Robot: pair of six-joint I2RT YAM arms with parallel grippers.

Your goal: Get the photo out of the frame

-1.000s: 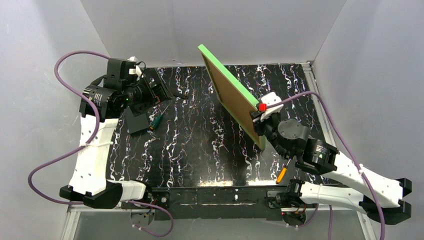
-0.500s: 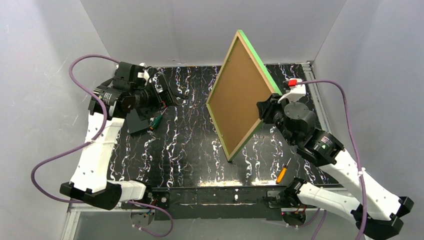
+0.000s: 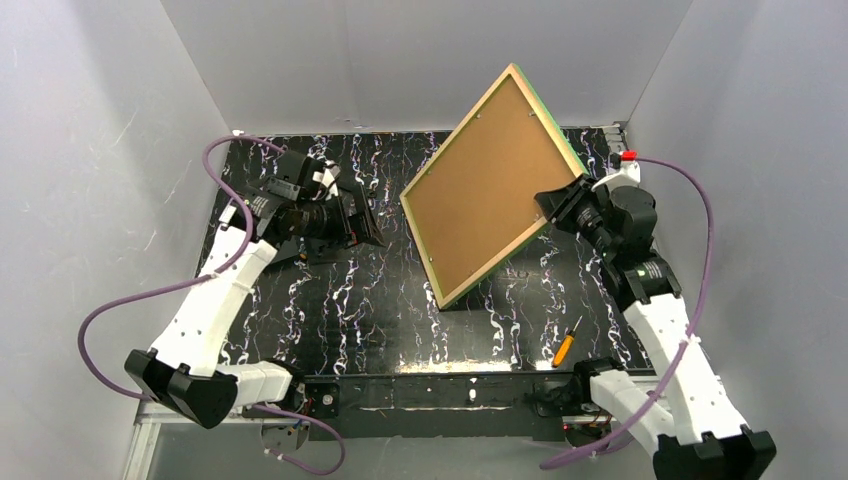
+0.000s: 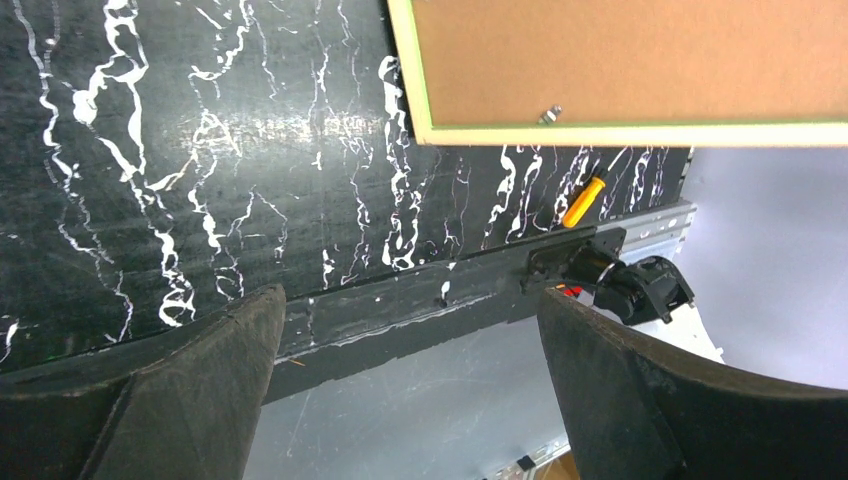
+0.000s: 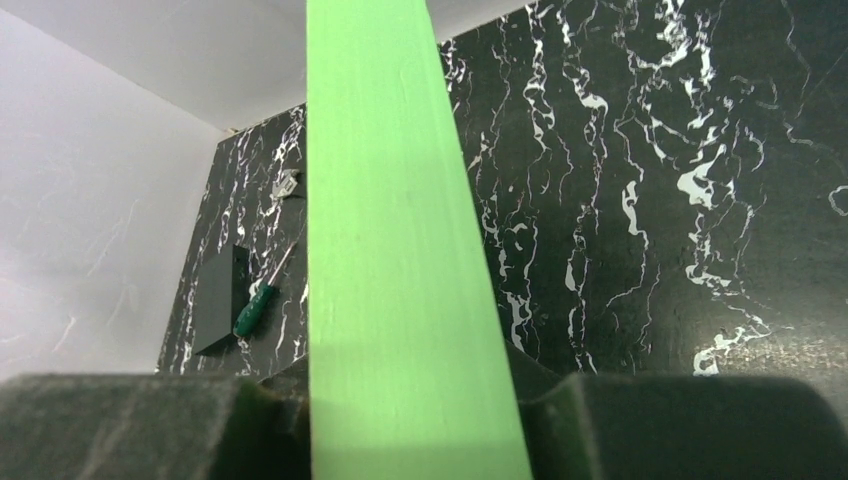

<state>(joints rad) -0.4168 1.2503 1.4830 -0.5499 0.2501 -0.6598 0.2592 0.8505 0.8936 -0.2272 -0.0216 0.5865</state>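
Above the right half of the table (image 3: 330,320), the right arm rises steeply from its base, its wrist turned inward. The right gripper (image 3: 548,207) pinches the edge of the frame (image 3: 532,232), held aloft and tilted (its backing board (image 3: 480,190) faces up, hiding the photo). The left arm stretches low, and the left gripper (image 3: 368,225) is spread wide and empty, near the frame's left corner but apart.

Black white-veined tabletop (image 3: 380,320), grey walls (image 3: 300,60) around. Orange-handled screwdriver (image 3: 565,346) lies at 5 o'clock near the front edge, tip toward 1 o'clock. Right wrist view, 8 o'clock: green-handled screwdriver (image 5: 255,303) just beside a flat black slab (image 5: 218,300).
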